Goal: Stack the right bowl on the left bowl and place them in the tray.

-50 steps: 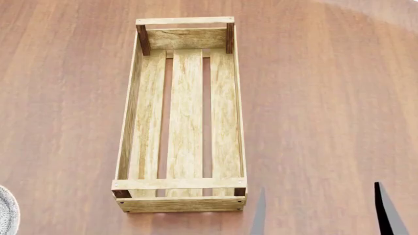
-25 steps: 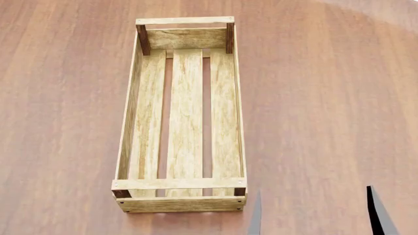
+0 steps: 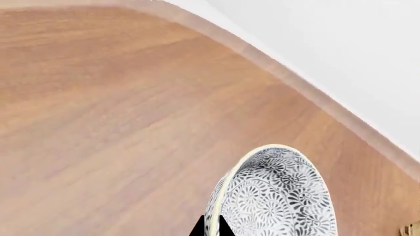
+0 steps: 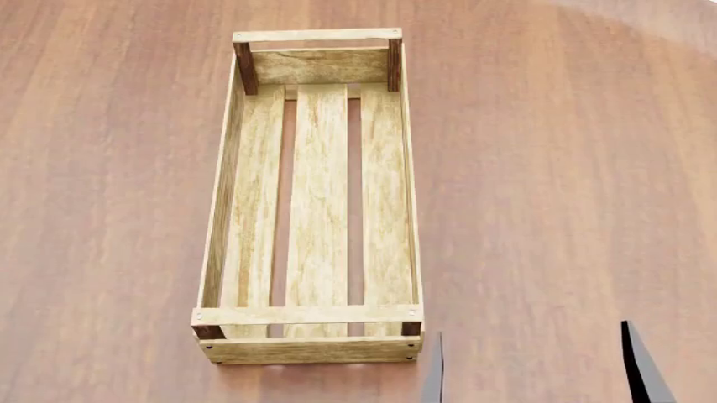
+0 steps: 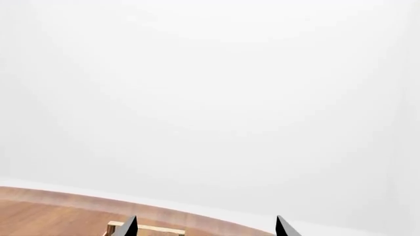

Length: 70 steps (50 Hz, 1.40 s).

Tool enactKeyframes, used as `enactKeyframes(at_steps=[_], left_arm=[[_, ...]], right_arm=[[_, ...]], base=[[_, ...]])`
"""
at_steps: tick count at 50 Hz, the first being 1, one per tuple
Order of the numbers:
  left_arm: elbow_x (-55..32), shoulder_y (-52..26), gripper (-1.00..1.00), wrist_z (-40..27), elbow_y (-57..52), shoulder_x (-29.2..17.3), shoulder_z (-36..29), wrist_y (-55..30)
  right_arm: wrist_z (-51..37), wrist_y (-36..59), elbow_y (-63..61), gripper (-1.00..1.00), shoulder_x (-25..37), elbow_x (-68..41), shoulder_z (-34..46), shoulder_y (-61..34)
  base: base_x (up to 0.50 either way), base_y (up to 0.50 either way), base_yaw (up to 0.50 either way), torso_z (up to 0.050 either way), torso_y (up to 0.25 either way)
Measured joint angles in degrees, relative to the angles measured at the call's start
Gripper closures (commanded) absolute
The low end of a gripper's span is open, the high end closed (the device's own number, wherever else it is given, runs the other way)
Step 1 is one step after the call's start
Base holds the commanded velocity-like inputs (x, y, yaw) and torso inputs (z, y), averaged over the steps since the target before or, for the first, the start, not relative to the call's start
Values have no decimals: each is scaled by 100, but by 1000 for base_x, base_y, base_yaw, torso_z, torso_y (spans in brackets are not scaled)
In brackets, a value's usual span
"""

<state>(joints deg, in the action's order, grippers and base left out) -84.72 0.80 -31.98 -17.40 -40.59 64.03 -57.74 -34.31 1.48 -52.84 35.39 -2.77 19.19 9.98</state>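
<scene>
Now, bowl [image 3: 272,196]: patterned, tilted on edge, rim pinched in my left gripper [image 3: 211,228], whose dark tips meet on it; table [image 3: 98,123] below. Second bowl I cannot see. Tray [image 4: 317,197] lies lengthwise, just ahead-left of my right gripper [image 4: 538,369], near end beside the left finger. Right fingers stand wide apart, holding nothing, over bare wood.

A large wooden table [image 4: 560,168] with reddish-brown grain fills the head view. Its edge is curved and pale. Behind the table there is only a plain white background [image 5: 210,98], evenly lit.
</scene>
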Motion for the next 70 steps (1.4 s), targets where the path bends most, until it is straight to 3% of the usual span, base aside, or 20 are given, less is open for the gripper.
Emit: enactKeyframes(at_steps=[15,43,70], left_arm=[[216,-388,100,-252,378,31,-635,130],[1509,-137,100,446,574,121,-1439,676],[1997,-81,100,750,916,229,-1771,969]], right_arm=[[-8,16,-12,-100,20,-17,-16,-5],[-24,-10,30,-100,29,-14,2,-3],[-32,-51,97,-100,36,1,38,6]], base=[[0,0,0,0,0],[0,0,0,0,1],[0,0,0,0,0]])
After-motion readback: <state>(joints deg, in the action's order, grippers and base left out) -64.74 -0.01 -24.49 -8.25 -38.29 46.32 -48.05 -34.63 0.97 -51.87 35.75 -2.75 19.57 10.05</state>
